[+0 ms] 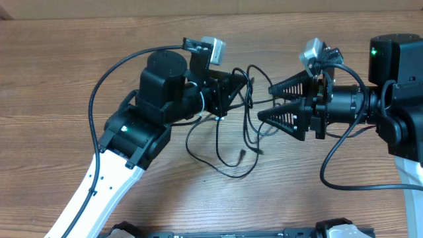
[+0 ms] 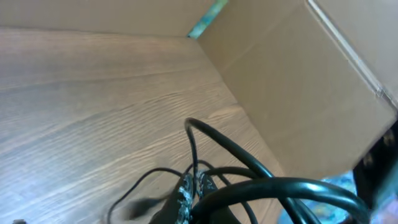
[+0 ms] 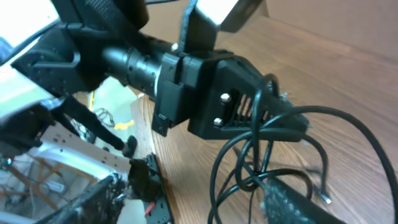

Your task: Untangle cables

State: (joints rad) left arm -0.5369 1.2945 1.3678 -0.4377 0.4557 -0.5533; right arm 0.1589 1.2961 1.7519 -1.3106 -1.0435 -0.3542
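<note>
Left pincer [image 1: 243, 82] clamped on cables [image 1: 228, 165], right pincer [image 1: 264, 102] gaping opposite

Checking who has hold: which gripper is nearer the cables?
Left. The left gripper has its jaws shut on the cables. The right gripper faces it, jaws open at the loops, gripping nothing.

**Grippers face to face at table centre**

The left arm [image 1: 99, 168] reaches in from 7 o'clock, its wrist bent toward 3 o'clock. The left gripper [image 1: 239, 84] is pinched tight on the cables [image 3: 213, 180]. The right arm [image 1: 396, 99] comes in from 3 o'clock, aimed at 9 o'clock. The right gripper [image 1: 272, 102] has its jaws spread, near the left one.
</note>
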